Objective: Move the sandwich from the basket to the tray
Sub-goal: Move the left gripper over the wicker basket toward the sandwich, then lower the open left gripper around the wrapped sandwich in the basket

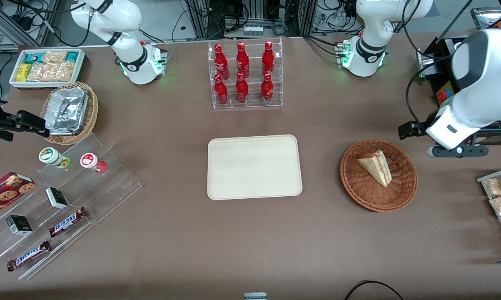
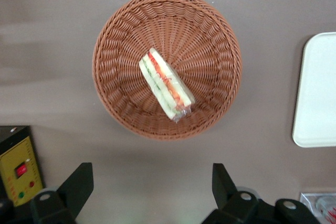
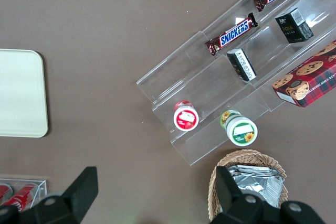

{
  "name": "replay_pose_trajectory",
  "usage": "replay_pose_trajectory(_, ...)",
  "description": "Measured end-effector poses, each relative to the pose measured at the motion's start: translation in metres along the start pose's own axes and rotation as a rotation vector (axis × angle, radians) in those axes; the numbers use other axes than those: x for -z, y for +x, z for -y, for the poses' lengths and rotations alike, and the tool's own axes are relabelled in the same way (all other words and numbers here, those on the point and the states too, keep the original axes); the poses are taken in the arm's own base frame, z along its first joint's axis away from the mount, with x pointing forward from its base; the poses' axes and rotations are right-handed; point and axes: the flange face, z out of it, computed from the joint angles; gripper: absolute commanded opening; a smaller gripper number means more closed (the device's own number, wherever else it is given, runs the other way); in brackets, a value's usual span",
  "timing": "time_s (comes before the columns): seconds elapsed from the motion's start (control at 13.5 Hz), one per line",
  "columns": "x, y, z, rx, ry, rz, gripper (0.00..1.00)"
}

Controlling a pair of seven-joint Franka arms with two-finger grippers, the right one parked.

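One sandwich lies on its side inside the basket, which sits on the table toward the working arm's end, well apart from the tray. The left gripper hangs above the table just beside the basket, fingers spread wide and holding nothing.

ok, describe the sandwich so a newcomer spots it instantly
Find the cream tray mid-table; toward the working arm's end sits a round reddish-brown wicker basket. The sandwich lies in it: a pale bread wedge with pink-orange and green filling, the basket's only item. The open end effector hovers above, apart from it.
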Motion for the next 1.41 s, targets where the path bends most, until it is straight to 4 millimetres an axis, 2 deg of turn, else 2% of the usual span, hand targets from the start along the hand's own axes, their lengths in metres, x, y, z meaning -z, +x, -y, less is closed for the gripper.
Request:
replay_pose_trajectory(0.22, -0.045, 0.000, -0.001, 0.053, -0.003, -0.024, 1.00)
replay_pose_trajectory(0.37, -0.066, -0.001, -0.001, 0.101, -0.006, -0.043, 1.00)
replay_pose_trajectory(0.67, -0.105, -0.006, -0.006, 0.315, -0.021, -0.086, 1.00)
replay_pose_trajectory(0.96, -0.128, -0.002, -0.011, 0.540, -0.036, -0.101, 1.00)
replay_pose_trajectory(1.19, -0.139, 0.002, -0.013, 0.625, -0.040, -0.100, 1.00)
replay_pose_trajectory(1.41, -0.155, 0.003, -0.026, 0.644, -0.043, -0.106, 1.00)
